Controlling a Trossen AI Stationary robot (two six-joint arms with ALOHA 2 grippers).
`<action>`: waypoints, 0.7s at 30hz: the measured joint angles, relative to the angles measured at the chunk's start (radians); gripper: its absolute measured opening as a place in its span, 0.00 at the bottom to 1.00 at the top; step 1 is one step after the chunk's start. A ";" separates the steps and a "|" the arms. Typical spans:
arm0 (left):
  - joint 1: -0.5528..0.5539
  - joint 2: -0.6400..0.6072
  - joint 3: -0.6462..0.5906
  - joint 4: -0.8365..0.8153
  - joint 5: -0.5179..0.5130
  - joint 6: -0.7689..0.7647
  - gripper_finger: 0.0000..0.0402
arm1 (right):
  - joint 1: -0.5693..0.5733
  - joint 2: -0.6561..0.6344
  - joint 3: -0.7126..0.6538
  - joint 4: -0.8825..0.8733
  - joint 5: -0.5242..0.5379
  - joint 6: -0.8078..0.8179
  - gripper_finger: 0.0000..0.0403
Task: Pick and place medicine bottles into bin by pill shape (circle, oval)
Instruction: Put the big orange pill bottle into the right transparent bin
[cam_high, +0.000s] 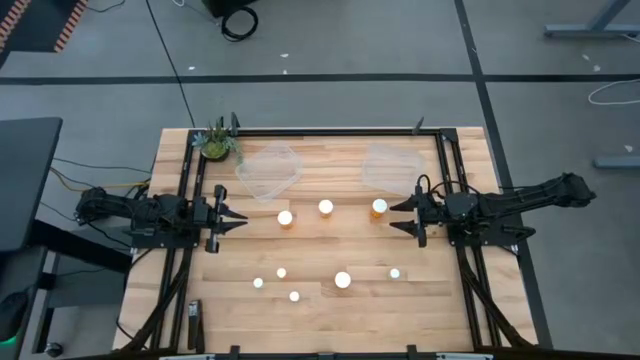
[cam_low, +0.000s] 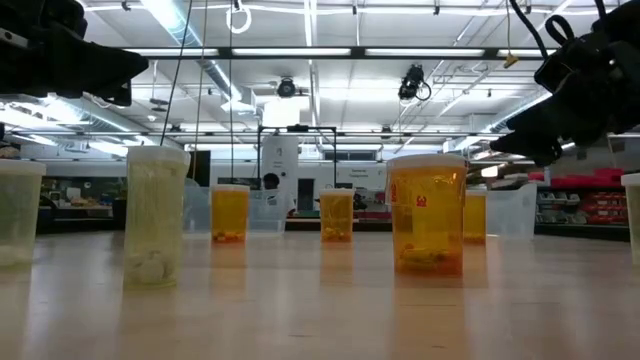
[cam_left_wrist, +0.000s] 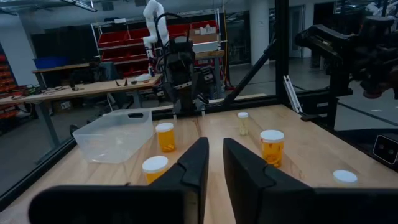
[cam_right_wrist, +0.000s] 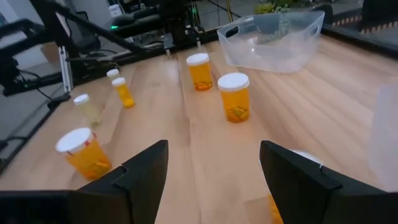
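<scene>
Potted plant (cam_high: 217, 143) beside probably empty tub (cam_high: 268, 168).

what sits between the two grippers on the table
In the high view, three capped bottles stand in a row between the left gripper and right gripper: one nearest the left, a middle one, and one just off the right gripper.

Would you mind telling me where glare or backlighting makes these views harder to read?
High view: white bottle caps blow out as bright spots. Low view: ceiling strip lights backlight both arms into silhouettes. Right wrist view: the clear tub shows soft reflections.
</scene>
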 joint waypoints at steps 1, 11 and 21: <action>0.000 0.000 0.000 0.000 0.000 0.000 0.13 | 0.000 0.000 0.000 -0.006 -0.009 0.029 0.65; 0.000 0.000 0.000 0.000 0.000 0.000 0.15 | 0.000 0.000 0.000 -0.078 -0.023 0.166 0.65; 0.000 0.000 0.000 0.000 0.000 0.000 0.13 | -0.002 0.132 0.114 -0.134 0.057 0.147 0.65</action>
